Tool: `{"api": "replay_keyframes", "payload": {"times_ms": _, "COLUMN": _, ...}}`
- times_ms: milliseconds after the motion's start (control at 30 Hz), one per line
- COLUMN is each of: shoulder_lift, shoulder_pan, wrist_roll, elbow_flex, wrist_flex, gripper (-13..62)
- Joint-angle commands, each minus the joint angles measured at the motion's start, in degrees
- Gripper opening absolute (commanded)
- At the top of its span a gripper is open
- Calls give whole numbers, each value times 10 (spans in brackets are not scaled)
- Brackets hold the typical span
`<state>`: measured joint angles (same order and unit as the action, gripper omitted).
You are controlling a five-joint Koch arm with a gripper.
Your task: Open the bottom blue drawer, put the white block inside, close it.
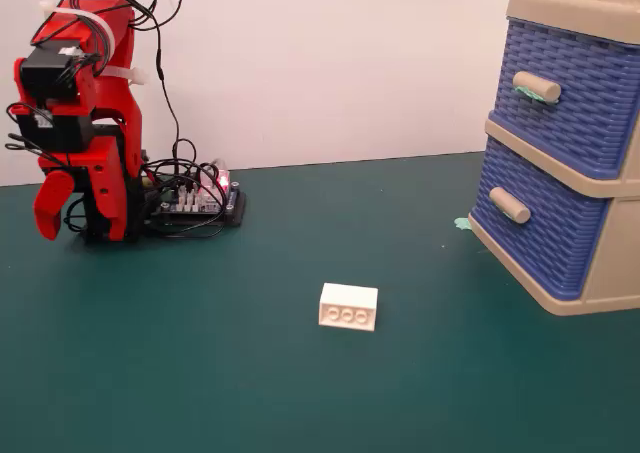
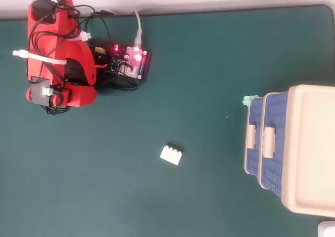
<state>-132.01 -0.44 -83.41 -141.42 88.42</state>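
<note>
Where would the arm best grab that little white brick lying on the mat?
Probably from straight above, pinching the white block across its narrow width, on the two long flat sides. Its studs face sideways away from the fixed camera, so one pad would meet them; the short ends are an alternative. Nothing stands close to it on the mat.

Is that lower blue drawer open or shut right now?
Shut. The bottom blue drawer sits nearly flush in its beige cabinet, no gap showing; the white block lies outside on the table.
</note>
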Motion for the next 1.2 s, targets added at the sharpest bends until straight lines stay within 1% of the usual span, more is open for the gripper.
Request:
{"api": "replay_keyframes", "payload": {"times_ms": 0, "shoulder_lift": -27, "shoulder_pan": 2, "wrist_roll": -5, "elbow_flex": -8, "wrist_flex": 65, "gripper": 341}}
{"api": "replay_keyframes", "payload": {"times_ms": 400, "shoulder_lift": -27, "shoulder_pan": 2, "wrist_roll": -8, "elbow_flex": -6, "wrist_flex": 67, "gripper": 341}}
{"api": "replay_keyframes", "payload": {"times_ms": 467, "shoulder_lift": -27, "shoulder_pan": 2, "wrist_roll": -6, "elbow_flex": 33, "wrist_flex": 84, "gripper": 343}}
{"api": "replay_keyframes", "payload": {"times_ms": 567, "shoulder_lift": -27, "shoulder_pan": 0, "wrist_roll": -16, "elbow_flex": 152, "wrist_flex": 120, "gripper": 341}}
{"api": "replay_keyframes", "payload": {"times_ms": 667, "shoulder_lift": -28, "shoulder_pan": -24, "wrist_roll": -86, "elbow_flex": 254, "wrist_flex": 124, "gripper": 338}}
{"api": "replay_keyframes", "payload": {"times_ms": 733, "shoulder_lift": -26, "shoulder_pan": -99, "wrist_roll": -149, "elbow_flex": 286, "wrist_flex": 120, "gripper": 338}}
{"api": "replay_keyframes", "payload": {"times_ms": 833, "shoulder_lift": -21, "shoulder_pan": -310, "wrist_roll": -336, "elbow_flex": 321, "wrist_flex": 66, "gripper": 337}}
{"api": "replay_keyframes", "payload": {"times_ms": 867, "shoulder_lift": -16, "shoulder_pan": -414, "wrist_roll": -442, "elbow_flex": 322, "wrist_flex": 8, "gripper": 337}}
{"api": "replay_keyframes", "payload": {"times_ms": 933, "shoulder_lift": -3, "shoulder_pan": -565, "wrist_roll": -601, "elbow_flex": 317, "wrist_flex": -109, "gripper": 338}}
{"api": "replay_keyframes", "payload": {"times_ms": 967, "shoulder_lift": 21, "shoulder_pan": -657, "wrist_roll": -691, "elbow_flex": 308, "wrist_flex": -215, "gripper": 338}}
{"api": "replay_keyframes", "payload": {"times_ms": 1000, "shoulder_lift": 44, "shoulder_pan": -707, "wrist_roll": -742, "elbow_flex": 294, "wrist_flex": -294, "gripper": 338}}
{"api": "replay_keyframes", "payload": {"times_ms": 1067, "shoulder_lift": 85, "shoulder_pan": -766, "wrist_roll": -818, "elbow_flex": 241, "wrist_flex": -488, "gripper": 337}}
{"api": "replay_keyframes", "payload": {"times_ms": 1133, "shoulder_lift": 86, "shoulder_pan": -773, "wrist_roll": -834, "elbow_flex": 170, "wrist_flex": -650, "gripper": 337}}
{"api": "replay_keyframes", "payload": {"times_ms": 1167, "shoulder_lift": 84, "shoulder_pan": -776, "wrist_roll": -836, "elbow_flex": 114, "wrist_flex": -768, "gripper": 337}}
